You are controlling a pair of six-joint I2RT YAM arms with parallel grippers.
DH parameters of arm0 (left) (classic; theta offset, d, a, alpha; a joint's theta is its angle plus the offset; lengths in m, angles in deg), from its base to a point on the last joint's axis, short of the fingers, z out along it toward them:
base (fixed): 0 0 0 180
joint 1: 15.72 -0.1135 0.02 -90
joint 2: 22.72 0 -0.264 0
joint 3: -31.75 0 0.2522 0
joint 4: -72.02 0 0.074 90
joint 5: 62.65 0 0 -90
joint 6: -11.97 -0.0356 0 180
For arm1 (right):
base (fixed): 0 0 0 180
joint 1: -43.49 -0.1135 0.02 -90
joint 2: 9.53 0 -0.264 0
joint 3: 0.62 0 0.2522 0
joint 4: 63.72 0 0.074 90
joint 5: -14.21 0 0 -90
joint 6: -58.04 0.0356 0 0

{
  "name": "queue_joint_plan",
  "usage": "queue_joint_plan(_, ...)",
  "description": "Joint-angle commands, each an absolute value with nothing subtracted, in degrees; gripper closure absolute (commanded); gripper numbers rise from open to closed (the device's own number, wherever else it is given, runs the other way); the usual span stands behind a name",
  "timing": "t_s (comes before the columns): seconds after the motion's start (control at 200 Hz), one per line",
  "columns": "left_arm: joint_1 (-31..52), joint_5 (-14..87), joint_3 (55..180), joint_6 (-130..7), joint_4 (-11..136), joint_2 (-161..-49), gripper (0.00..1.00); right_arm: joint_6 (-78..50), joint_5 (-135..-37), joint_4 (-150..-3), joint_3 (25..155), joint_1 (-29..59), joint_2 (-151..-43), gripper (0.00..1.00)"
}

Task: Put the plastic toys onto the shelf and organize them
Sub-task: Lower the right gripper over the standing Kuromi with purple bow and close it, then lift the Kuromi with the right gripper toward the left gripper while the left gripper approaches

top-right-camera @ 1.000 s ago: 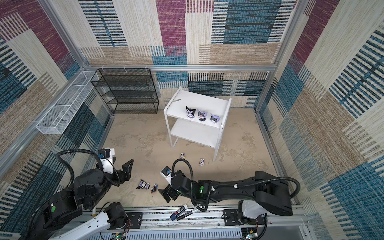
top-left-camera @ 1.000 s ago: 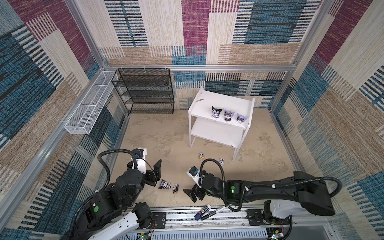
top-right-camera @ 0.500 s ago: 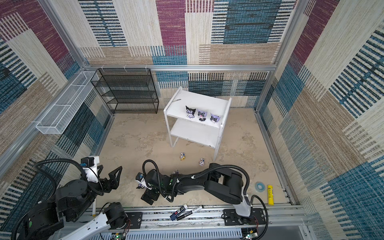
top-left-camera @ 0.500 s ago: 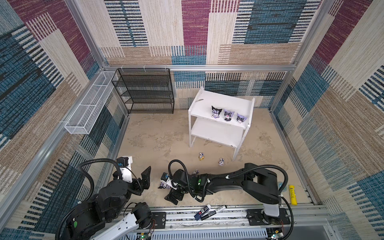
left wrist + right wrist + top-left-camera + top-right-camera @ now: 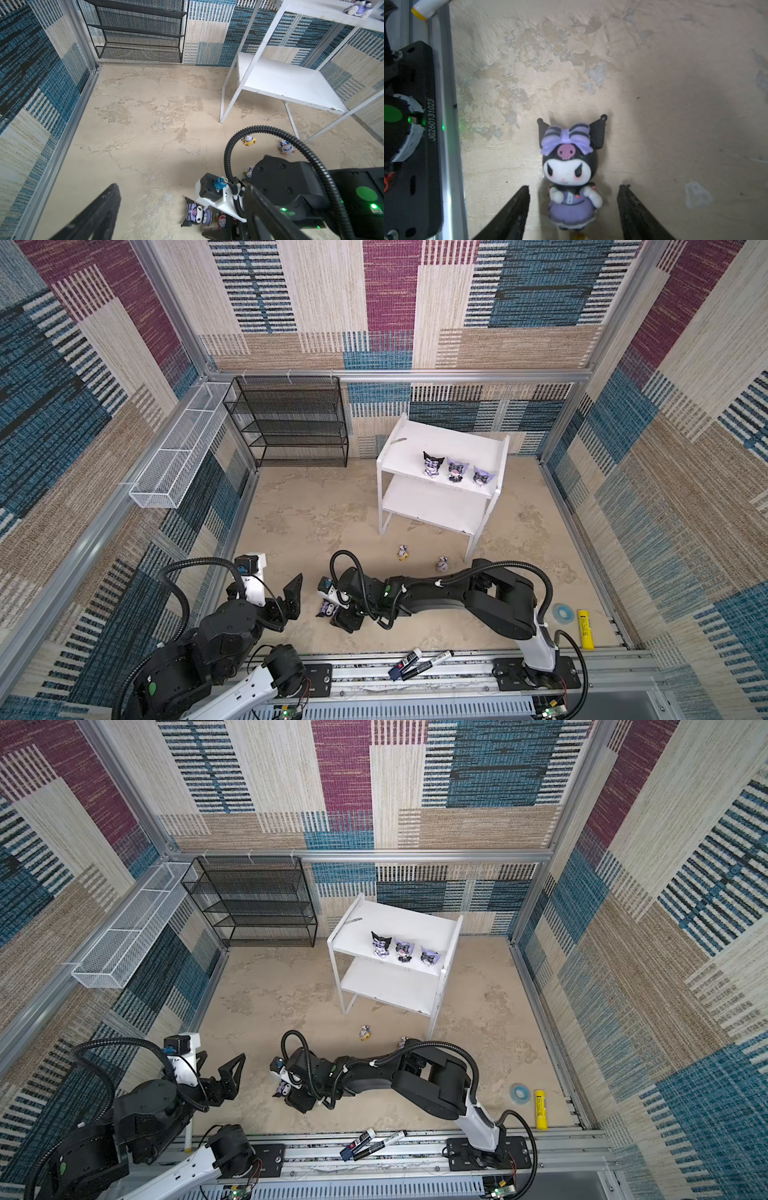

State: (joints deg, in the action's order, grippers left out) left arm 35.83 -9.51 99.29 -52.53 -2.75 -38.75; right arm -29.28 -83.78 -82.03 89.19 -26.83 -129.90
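1. Hooded toy, black hood with a lilac bow: lies face up on the beige floor near the front rail, its skirt between the right gripper's fingers.
2. Right gripper: low over the floor, fingers spread to either side of the skirt. Bare floor shows on both sides and no contact is seen.
3. Red-hatted small toy: just beside the hooded toy, partly hidden under the right gripper's mount.
4. Left gripper: fingers spread wide and holding nothing, above the floor to the left and apart from the hooded toy.
5. Small toys on the floor before the shelf's front legs: yellow-hatted small toy and blue-and-white small toy. A further small toy is half hidden behind the right arm.
6. Shelf, white, two tiers, toward the back wall. Its top tier carries three upright figurines in a row near the front edge: black-hooded figurine, middle lilac figurine and end lilac figurine.
7. Sundries: marker pens on the front rail, blue tape roll and yellow tube at the right floor edge, black mesh rack against the back wall, white wire basket on the left wall.
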Motion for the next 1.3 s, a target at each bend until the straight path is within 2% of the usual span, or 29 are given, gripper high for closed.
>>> queue_joint_plan(0.0,35.9,-9.8,99.1,-51.9,-1.9,-38.5,0.09,-29.9,-84.8,-84.1,90.5,-26.8,-131.0,0.38)
queue_joint_plan(0.215,35.8,-9.7,99.1,-51.8,-2.0,-38.4,0.09,-29.6,-84.7,-84.1,91.0,-26.8,-131.4,0.53)
queue_joint_plan(0.356,35.8,-9.7,99.0,-51.7,-1.8,-38.6,0.08,-29.2,-83.6,-83.8,90.2,-26.9,-130.6,0.68)
queue_joint_plan(0.571,35.8,-8.2,98.9,-52.3,-0.6,-40.5,0.08,-27.4,-81.4,-78.0,84.9,-26.9,-125.5,0.73)
queue_joint_plan(0.907,35.8,-2.5,98.6,-48.8,5.0,-50.2,0.08,-23.6,-68.2,-68.1,72.6,-27.2,-112.2,1.00)
queue_joint_plan(1.297,35.2,4.6,99.1,-36.9,12.9,-60.2,0.11,-19.8,-54.9,-59.7,59.0,-27.9,-98.5,1.00)
